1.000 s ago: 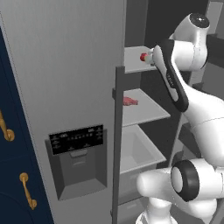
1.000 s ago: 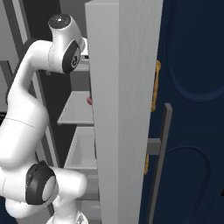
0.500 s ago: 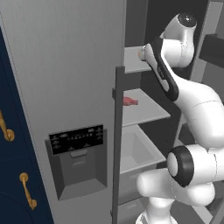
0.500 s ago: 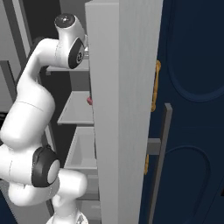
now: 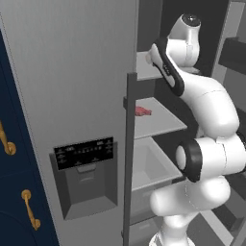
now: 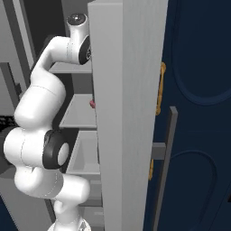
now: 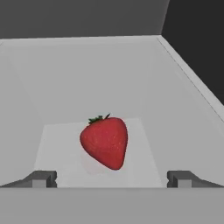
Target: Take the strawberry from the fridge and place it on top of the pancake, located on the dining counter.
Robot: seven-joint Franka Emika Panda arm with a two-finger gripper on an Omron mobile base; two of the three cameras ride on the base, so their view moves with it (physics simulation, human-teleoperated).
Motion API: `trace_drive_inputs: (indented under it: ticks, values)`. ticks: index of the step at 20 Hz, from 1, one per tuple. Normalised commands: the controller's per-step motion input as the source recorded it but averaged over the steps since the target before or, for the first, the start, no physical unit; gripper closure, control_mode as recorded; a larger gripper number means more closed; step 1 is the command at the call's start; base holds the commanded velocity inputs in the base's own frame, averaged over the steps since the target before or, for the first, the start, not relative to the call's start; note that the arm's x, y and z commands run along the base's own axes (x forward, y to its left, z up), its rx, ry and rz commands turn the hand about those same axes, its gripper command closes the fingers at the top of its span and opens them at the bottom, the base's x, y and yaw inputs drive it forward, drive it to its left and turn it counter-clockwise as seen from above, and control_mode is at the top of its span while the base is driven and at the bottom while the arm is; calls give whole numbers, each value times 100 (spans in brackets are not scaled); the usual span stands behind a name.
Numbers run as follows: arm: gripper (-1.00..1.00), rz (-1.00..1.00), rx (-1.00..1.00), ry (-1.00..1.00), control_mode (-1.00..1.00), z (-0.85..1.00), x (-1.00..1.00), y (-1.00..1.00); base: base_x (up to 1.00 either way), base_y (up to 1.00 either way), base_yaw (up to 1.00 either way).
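Note:
The strawberry [image 7: 105,142], bright red with a green cap, lies on the pale upper shelf [image 7: 92,87] inside the fridge [image 5: 72,72]. My gripper [image 7: 111,179] is open just in front of it. The berry sits between and slightly beyond the two dark fingertips [image 7: 41,178], touching neither. In the left base view my arm [image 5: 173,57] reaches in from the right onto that upper shelf. From the right, the grey door [image 6: 126,90] covers my hand. The pancake and the dining counter are out of view.
A pinkish-red slab of meat [image 5: 142,111] lies on the middle shelf, with a white drawer [image 5: 151,166] below it. The door's long dark handle [image 5: 129,153] stands close to my arm. Navy cabinets with gold handles [image 5: 7,144] [image 6: 194,90] flank the fridge.
My arm has pushed further into the upper shelf, and the hand now covers the strawberry in the left base view. The jaws have stayed open.

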Motion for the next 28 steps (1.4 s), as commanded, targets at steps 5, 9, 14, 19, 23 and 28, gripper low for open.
trace_drive_inputs:
  ticks: [5, 9, 14, 19, 23, 28]
  values:
    - [-100, 0, 0, 5, -100, -12, 43, 0, 0, 0, 0]
    - [-100, 0, 0, 2, -100, 0, 24, 0, 0, 0, 0]
    - [-100, -1, 0, 10, -100, -12, -10, 0, 0, 0, 0]
    - [100, 0, 0, 1, -100, -15, 0, 1, 0, 0, 0]
    - [100, 0, 2, 0, -100, -29, 0, 6, 0, 0, 0]
    - [100, 0, 0, -20, -100, -7, -60, 4, 0, 0, 0]
